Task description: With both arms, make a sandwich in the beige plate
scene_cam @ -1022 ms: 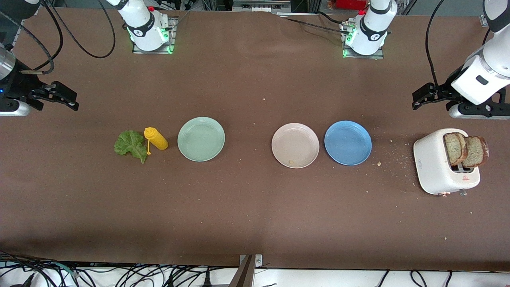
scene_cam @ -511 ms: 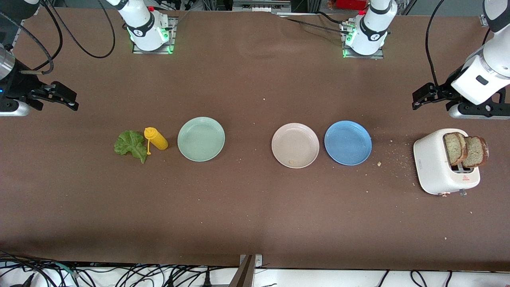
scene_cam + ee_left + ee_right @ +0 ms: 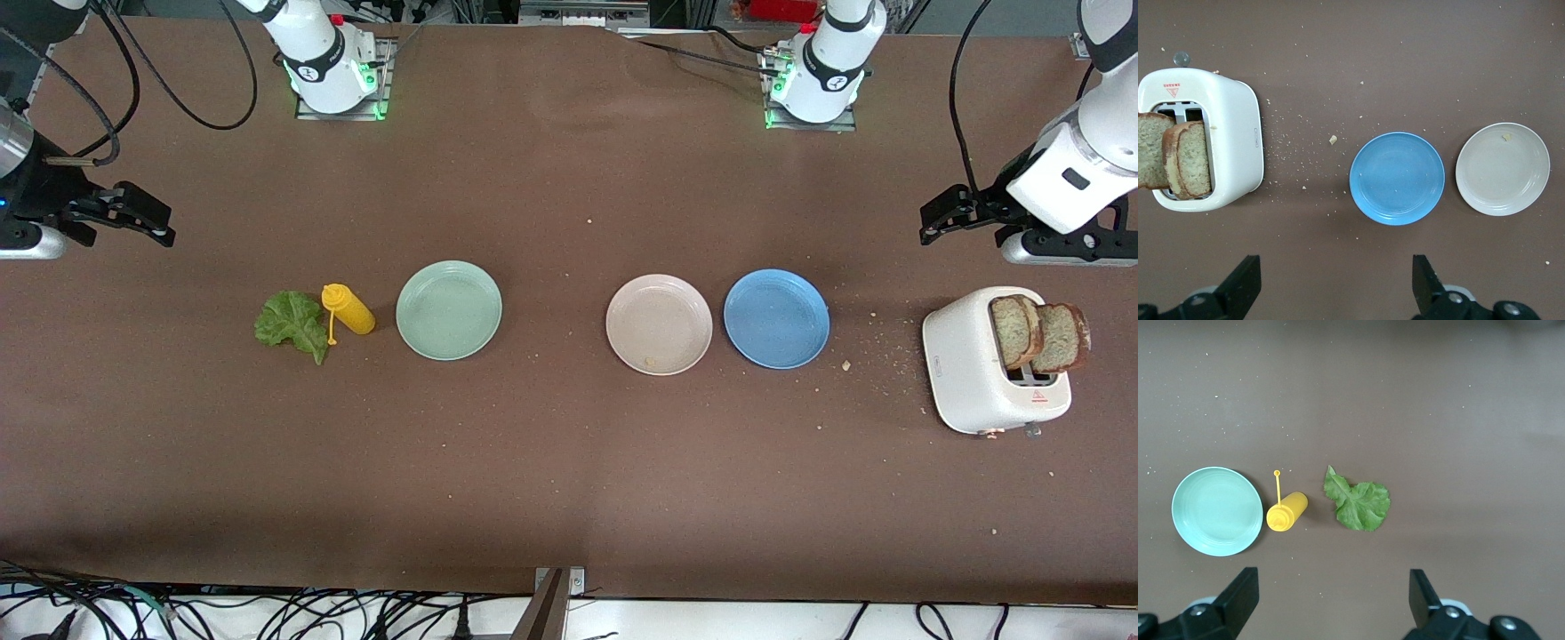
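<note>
Two bread slices (image 3: 1038, 334) stand upright in the white toaster (image 3: 969, 369) at the left arm's end of the table; they also show in the left wrist view (image 3: 1178, 162). The green lettuce leaf (image 3: 292, 324) lies flat at the right arm's end and shows in the right wrist view (image 3: 1357, 501). The beige plate (image 3: 659, 324) sits near the table's middle, empty but for a crumb, also in the left wrist view (image 3: 1502, 169). My left gripper (image 3: 942, 213) hangs open and empty over bare table above the toaster's side. My right gripper (image 3: 147, 218) hangs open and empty over bare table.
A blue plate (image 3: 776, 318) lies beside the beige plate toward the toaster. A mint-green plate (image 3: 449, 309) and a yellow squeeze bottle (image 3: 348, 308) on its side lie beside the lettuce. Crumbs are scattered between the blue plate and the toaster.
</note>
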